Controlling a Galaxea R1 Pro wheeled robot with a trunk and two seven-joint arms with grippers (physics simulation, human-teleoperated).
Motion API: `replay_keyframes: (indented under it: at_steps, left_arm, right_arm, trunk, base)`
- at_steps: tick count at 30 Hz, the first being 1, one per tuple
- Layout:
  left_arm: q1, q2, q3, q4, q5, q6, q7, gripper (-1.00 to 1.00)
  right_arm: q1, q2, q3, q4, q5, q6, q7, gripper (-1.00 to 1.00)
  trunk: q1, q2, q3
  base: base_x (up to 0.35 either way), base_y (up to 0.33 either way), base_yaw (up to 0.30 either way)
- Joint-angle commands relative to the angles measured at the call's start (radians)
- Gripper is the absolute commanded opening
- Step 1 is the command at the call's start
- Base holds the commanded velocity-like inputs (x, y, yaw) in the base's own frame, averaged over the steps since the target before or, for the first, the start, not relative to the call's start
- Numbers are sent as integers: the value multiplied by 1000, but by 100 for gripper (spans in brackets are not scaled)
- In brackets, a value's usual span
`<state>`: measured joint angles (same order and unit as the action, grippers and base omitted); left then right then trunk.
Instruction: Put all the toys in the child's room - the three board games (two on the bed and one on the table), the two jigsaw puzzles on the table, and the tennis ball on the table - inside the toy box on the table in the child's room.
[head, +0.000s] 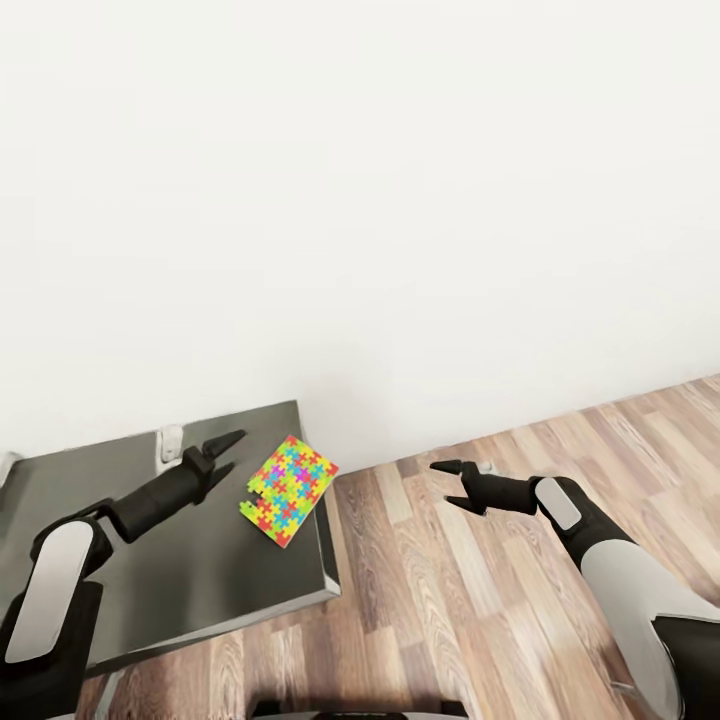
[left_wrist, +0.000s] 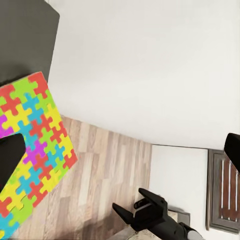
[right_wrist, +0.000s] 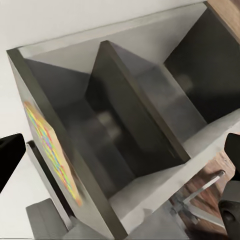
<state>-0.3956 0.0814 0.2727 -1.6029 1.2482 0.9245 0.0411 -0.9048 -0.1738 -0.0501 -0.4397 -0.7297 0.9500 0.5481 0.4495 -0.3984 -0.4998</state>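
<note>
**Inspector A:** We record one jigsaw puzzle (head: 289, 489) lying flat on the dark grey-topped section of the table (head: 150, 560), at the corner nearest the white wall (head: 360, 200). One corner of the sheet overhangs the table's edge above the wood-plank floor (head: 480, 600).

**Inspector B:** Confirmed. In the left wrist view we see the same puzzle (left_wrist: 32, 150) past the table's edge, with the floor (left_wrist: 100, 180) under it. What of the left gripper (head: 228, 454)?

**Inspector A:** We find its fingers spread apart and holding nothing. It hangs over the tabletop just beside the puzzle, tips pointed at the sheet, not touching it as far as we can judge.

**Inspector B:** And the right gripper (head: 452, 484)?

**Inspector A:** Likewise parted and empty. It is held out over the floor, well apart from the table, tips pointing toward the puzzle's side.

**Inspector B:** The right wrist view looks at the table from the side. We note the puzzle (right_wrist: 50, 150) as a thin coloured strip on the top, with open dark compartments below it.
</note>
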Motion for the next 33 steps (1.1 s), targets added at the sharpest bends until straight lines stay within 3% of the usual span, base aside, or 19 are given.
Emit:
replay_keyframes:
  at_steps: [1, 15, 33]
  left_arm:
    - [-1, 0, 1, 0, 5, 5, 4, 100]
    - [-1, -4, -3, 0, 15, 5, 5, 100]
    - [-5, -9, -7, 1, 15, 5, 5, 100]
  right_arm:
    - [0, 0, -5, 0, 6, 6, 5, 100]
    - [0, -2, -5, -1, 6, 6, 10, 100]
    - [2, -11, -6, -1, 6, 5, 51, 100]
  trunk:
    - [1, -2, -2]
    - [1, -2, -7]
    - [1, -2, -9]
  base:
    - [0, 0, 274]
    - [0, 0, 263]
    - [0, 0, 53]
